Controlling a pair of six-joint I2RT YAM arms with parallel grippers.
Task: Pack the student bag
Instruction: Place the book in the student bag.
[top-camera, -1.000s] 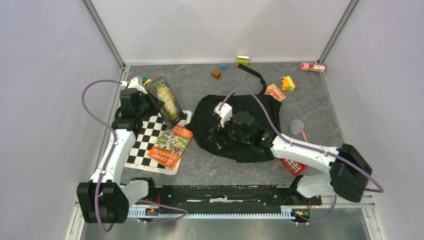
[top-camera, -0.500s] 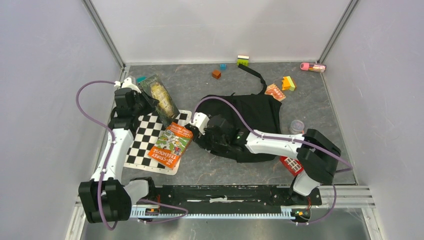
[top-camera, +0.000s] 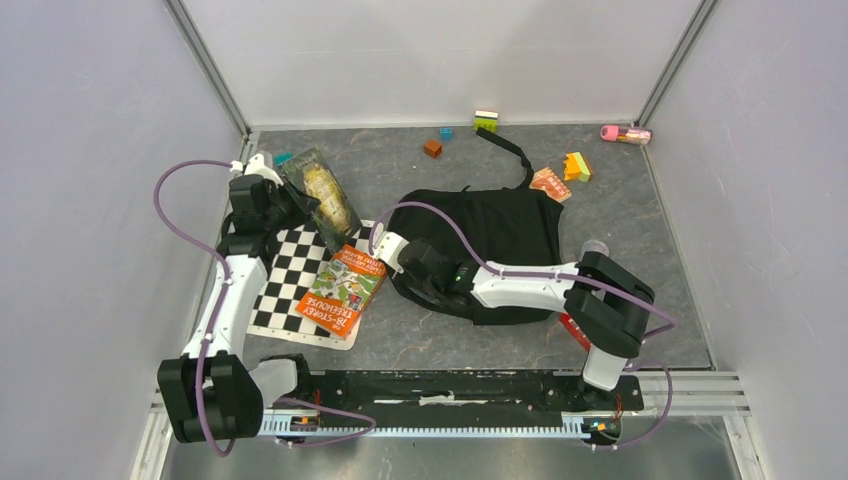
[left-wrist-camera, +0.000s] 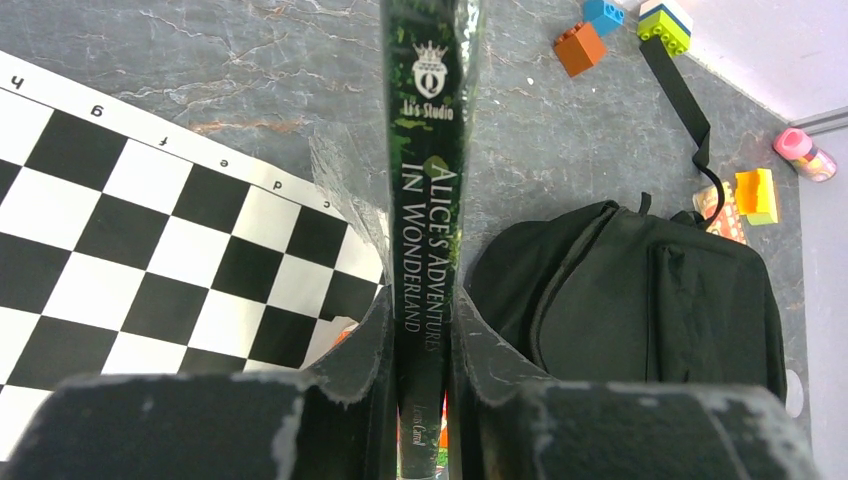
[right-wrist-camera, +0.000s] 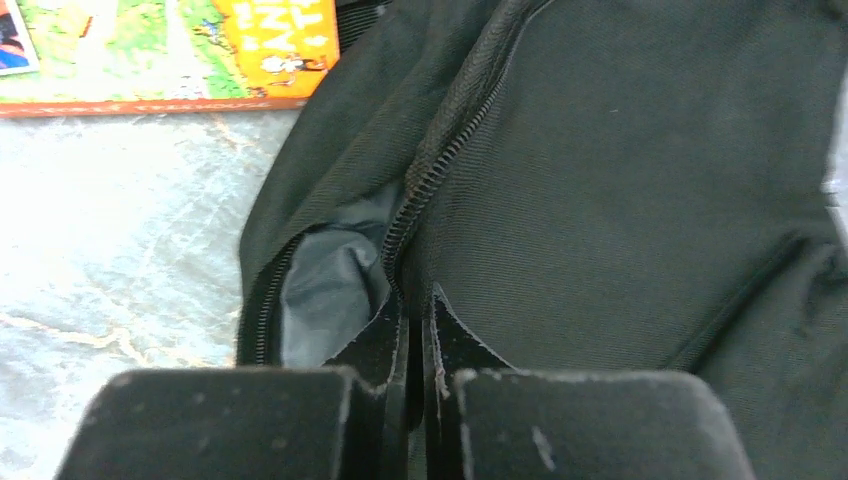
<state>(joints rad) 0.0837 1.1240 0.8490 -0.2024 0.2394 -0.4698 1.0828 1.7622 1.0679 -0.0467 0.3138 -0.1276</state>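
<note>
My left gripper was clamped on a dark green book, spine up, one finger on each cover. I held it at the far left of the table, over the far edge of the chessboard. An orange book lay on the chessboard's right side.

The bag lay flat in the middle of the table, just right of the chessboard, its left edge near the orange book. One strap ran off toward the far wall, where a few toy blocks lay scattered.

My right gripper was at the bag's near-left edge, its jaws drawn almost together on the fabric by the zipper. Beside them the opening gaped a little and showed grey lining.
</note>
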